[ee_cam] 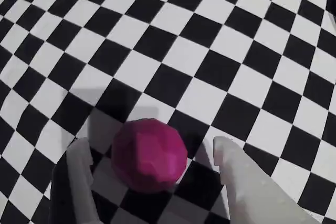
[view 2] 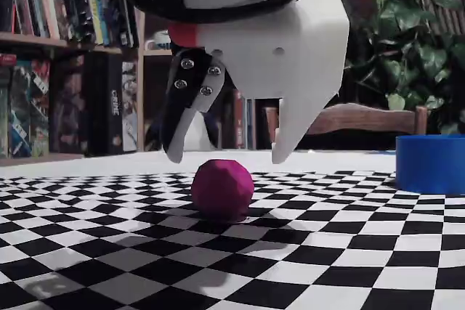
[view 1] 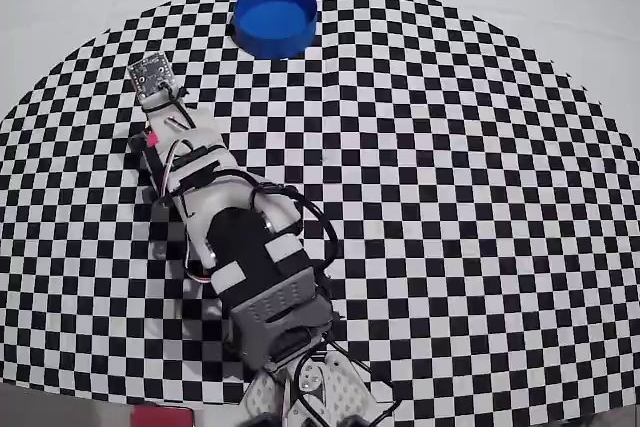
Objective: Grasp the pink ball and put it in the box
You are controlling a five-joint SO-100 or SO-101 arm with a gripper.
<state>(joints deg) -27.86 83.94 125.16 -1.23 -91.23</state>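
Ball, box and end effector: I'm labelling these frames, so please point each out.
ball (ee_cam: pixel 149 153), wrist view, front face.
box (view 1: pixel 275 19), overhead view, inside floor.
end effector (view 2: pixel 229 156), fixed view, midway between open fingertips above the ball.

In the fixed view the ball (view 2: pixel 222 189) lies on the checkered mat (view 2: pixel 349 252) below the gripper (view 2: pixel 227 157) (between its fingertips); the box (view 2: pixel 430 164) stands far right.

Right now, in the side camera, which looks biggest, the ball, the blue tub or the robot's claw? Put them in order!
In the fixed view, as they look:
1. The gripper, filling the top of the picture.
2. and 3. The pink ball and the blue box look about alike. The box is cut off by the edge and stands farther back, so I won't rank them.
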